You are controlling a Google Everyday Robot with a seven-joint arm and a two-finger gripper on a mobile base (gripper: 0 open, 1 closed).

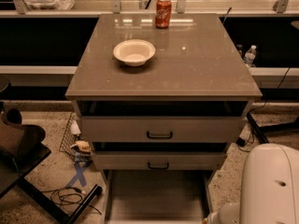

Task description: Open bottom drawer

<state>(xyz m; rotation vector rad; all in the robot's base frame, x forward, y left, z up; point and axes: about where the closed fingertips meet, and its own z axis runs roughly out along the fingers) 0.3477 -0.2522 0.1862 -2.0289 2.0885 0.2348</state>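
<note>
a speckled floor (42, 176) and a grey cabinet with a glossy brown top (196, 73) are seen from above, with a long counter behind; the gripper is not caught in the frame, so its state cannot be told; only the white arm shell (271, 185) is seen, at the lower right corner, just beside the cabinet's right front corner; the bottom drawer (156, 195) is seen left of the arm as a pale flat bed between side rails, drawn out toward the lower edge, its front and handle cut off there; above it the middle drawer front (159, 161) and the top drawer front (159, 129) are set, each with a black bar handle and a dark gap over it; a white bowl (134, 52) and a red soda can (163, 12) are placed on the top, well apart; loose cables (65, 197) and a blue tape cross (79, 174) are seen on the floor at left.
</note>
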